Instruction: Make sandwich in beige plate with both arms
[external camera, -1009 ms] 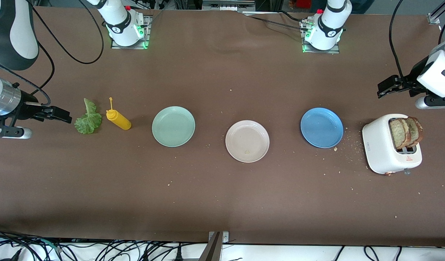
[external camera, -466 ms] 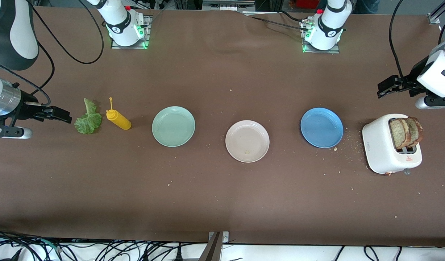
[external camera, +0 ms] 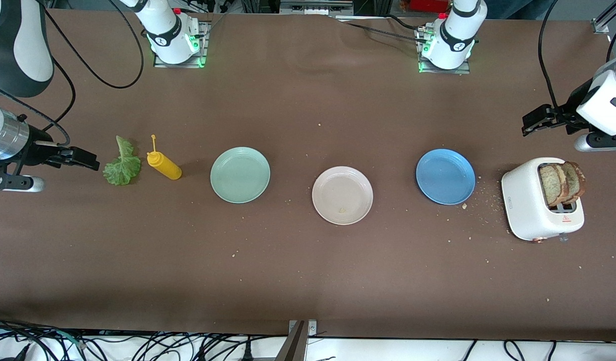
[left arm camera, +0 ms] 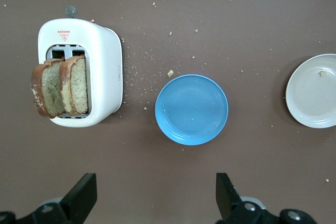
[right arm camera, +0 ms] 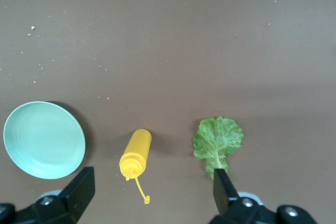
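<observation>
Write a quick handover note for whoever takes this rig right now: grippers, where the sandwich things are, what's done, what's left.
Left gripper: open, empty, in the air by the toaster.
Right gripper: open, empty, beside the lettuce leaf.
Two toast slices stand in the toaster at the left arm's end.
Beige plate sits mid-table, holding only a crumb.
Done: nothing placed.
Left: toast, lettuce, toast onto the beige plate.

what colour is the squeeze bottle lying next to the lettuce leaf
Yellow, cap and body alike. The squeeze bottle shows best in the right wrist view.
</observation>
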Action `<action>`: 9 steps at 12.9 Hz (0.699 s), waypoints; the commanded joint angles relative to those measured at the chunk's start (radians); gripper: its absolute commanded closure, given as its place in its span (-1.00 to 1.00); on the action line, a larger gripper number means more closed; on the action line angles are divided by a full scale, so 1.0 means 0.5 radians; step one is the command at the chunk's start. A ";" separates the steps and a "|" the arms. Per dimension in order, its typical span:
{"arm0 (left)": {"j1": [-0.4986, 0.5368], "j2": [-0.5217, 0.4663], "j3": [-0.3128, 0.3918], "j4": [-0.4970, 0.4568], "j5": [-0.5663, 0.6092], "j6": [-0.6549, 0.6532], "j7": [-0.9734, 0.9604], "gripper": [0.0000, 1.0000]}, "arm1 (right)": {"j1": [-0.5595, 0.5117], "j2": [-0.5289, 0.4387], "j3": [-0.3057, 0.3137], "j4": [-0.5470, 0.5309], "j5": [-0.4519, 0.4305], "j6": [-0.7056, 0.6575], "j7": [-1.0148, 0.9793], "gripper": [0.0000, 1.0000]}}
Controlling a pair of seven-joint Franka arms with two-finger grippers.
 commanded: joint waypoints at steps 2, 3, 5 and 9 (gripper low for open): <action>0.034 0.036 -0.015 0.019 0.023 -0.004 0.047 -1.00 | -0.023 -0.002 0.020 0.015 0.001 -0.007 0.004 -0.99; 0.046 0.045 -0.009 0.019 0.023 0.024 0.050 -1.00 | -0.023 -0.002 0.020 0.015 0.001 -0.007 0.004 -0.99; 0.089 0.100 -0.009 0.016 0.084 0.070 0.090 -1.00 | -0.023 -0.002 0.020 0.015 0.001 -0.007 0.004 -0.99; 0.264 0.177 -0.009 -0.122 0.105 0.333 0.256 -1.00 | -0.023 -0.002 0.020 0.015 0.001 -0.007 0.004 -0.99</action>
